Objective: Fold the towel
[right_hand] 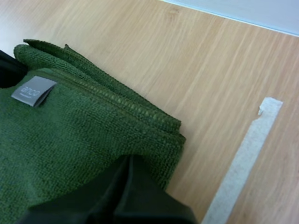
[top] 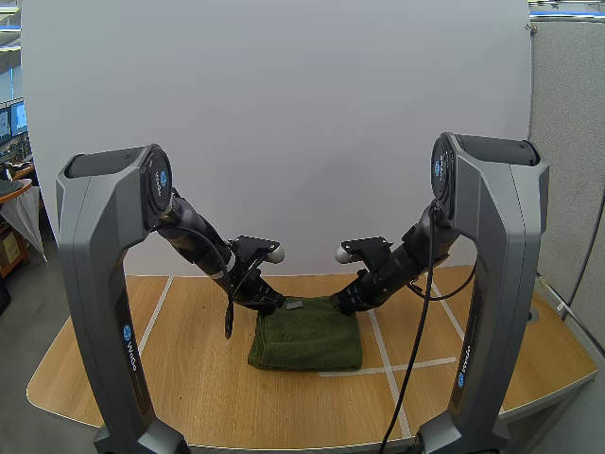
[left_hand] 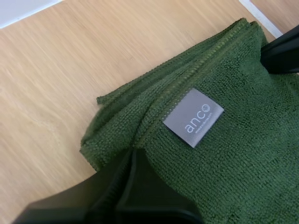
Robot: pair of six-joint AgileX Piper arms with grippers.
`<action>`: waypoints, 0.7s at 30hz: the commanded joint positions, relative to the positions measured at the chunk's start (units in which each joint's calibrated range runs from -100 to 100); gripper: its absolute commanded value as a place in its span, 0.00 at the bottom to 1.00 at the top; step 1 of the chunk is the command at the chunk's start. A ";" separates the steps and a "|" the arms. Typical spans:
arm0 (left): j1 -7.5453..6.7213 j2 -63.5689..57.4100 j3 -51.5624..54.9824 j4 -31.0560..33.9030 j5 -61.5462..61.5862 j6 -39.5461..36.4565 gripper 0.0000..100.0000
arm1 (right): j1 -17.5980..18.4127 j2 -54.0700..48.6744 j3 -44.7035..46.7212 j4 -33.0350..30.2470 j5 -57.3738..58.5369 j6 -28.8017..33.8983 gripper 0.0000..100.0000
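Note:
A dark green towel (top: 307, 336) lies folded in several layers on the wooden table, with a grey label (top: 294, 305) near its far edge. My left gripper (top: 269, 305) is down at the towel's far left corner. In the left wrist view its fingers (left_hand: 134, 153) are closed as one wedge on the top layer's hem, beside the label (left_hand: 193, 117). My right gripper (top: 342, 305) is at the far right corner. In the right wrist view it is closed (right_hand: 131, 159) on the towel (right_hand: 70, 126) just inside that corner.
White tape lines (top: 388, 364) cross the table; one strip (right_hand: 243, 158) runs just right of the towel. Bare wood surrounds the towel on all sides. The two arms' grey bases (top: 104, 312) stand at the near left and near right.

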 commanded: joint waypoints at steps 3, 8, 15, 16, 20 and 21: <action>0.02 3.21 -0.08 -0.06 -3.50 0.59 0.00 | 0.42 0.69 -0.29 -0.10 -1.46 -0.79 0.00; 0.02 -3.05 -0.08 -0.01 4.55 -0.12 0.00 | 0.11 -4.57 -0.29 -3.55 2.67 2.73 0.00; 0.10 -15.74 -0.08 5.09 14.29 -4.92 0.00 | -3.03 -16.82 -0.16 -10.04 11.15 9.06 0.00; 0.10 -16.98 -0.08 6.19 16.16 -5.52 0.00 | -3.41 -17.62 -0.16 -10.67 12.89 9.55 0.00; 0.10 -18.53 -0.08 9.11 23.53 -10.55 0.00 | -4.70 -19.90 -0.16 -13.58 22.10 11.57 0.00; 0.10 -18.53 -0.08 9.84 24.99 -11.50 0.00 | -4.93 -20.10 -0.16 -13.73 24.36 11.57 0.00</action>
